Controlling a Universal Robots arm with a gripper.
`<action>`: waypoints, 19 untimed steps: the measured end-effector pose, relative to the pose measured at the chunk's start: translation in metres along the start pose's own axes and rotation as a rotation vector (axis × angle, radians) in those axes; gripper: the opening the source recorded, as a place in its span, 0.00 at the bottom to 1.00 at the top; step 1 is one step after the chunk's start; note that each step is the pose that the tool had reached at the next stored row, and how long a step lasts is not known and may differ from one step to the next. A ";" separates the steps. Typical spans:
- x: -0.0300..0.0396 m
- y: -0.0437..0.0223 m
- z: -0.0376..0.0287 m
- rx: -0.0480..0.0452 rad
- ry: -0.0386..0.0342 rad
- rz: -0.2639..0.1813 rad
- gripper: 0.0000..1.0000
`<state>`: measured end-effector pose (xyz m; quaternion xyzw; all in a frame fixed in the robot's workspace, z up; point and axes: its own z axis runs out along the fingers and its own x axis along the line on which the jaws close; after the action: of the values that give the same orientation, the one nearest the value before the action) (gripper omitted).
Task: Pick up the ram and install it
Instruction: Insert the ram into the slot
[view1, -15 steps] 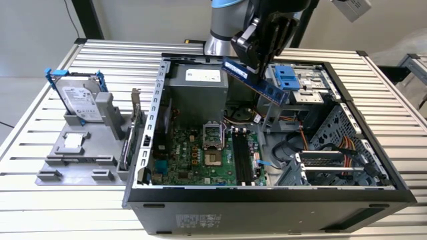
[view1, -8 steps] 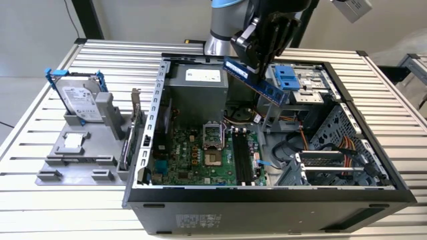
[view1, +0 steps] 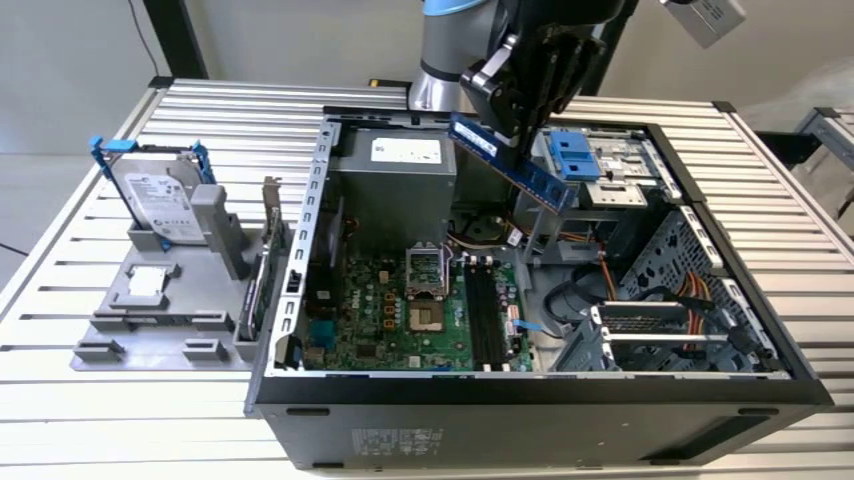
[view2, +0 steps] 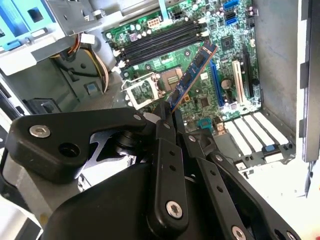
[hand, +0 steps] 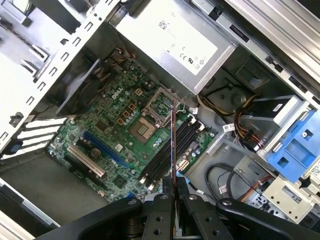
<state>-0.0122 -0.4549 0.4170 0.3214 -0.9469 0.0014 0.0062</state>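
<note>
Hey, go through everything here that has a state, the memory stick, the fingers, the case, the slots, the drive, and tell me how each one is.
Ram: held tilted above the case, not in a slot.
Fingers: shut on the ram.
Case: on its side, side panel off.
Memory slots: empty.
Hard drive: standing in the grey holder outside the case.
</note>
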 end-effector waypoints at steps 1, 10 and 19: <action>-0.0001 0.0000 0.0000 0.0000 0.0001 0.005 0.00; -0.0005 -0.0004 0.0000 -0.0001 0.0003 0.048 0.00; -0.0015 -0.0011 0.0000 -0.0004 0.0004 0.088 0.00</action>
<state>-0.0104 -0.4549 0.4170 0.2796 -0.9601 0.0015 0.0064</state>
